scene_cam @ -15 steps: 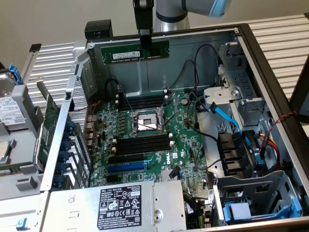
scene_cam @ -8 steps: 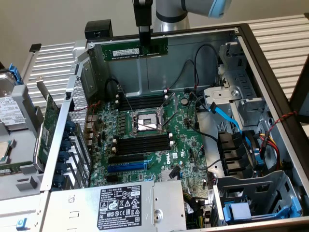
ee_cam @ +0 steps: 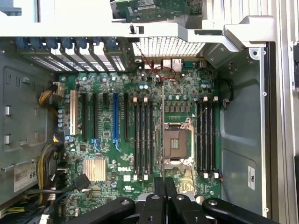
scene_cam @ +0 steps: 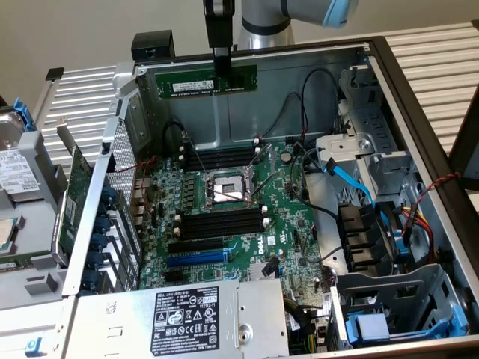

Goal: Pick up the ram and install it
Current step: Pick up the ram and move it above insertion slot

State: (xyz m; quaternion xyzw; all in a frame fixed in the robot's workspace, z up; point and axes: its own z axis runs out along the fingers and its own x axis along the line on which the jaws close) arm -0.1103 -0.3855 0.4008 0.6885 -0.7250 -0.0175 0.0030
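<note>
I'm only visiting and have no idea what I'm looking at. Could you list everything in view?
ram: one, green, held up over the open case, clear of the board
motherboard: one, green, on the case floor
processor socket: one, silver, mid-board
memory slots: two banks, black, either side of the socket
labelled metal box: one, grey, near edge of the case
cable: one, blue, exterior view's right
gripper: one, black, shut on the ram

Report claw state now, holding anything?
Claw: closed, holding the long thin green RAM stick with black chips.
</note>
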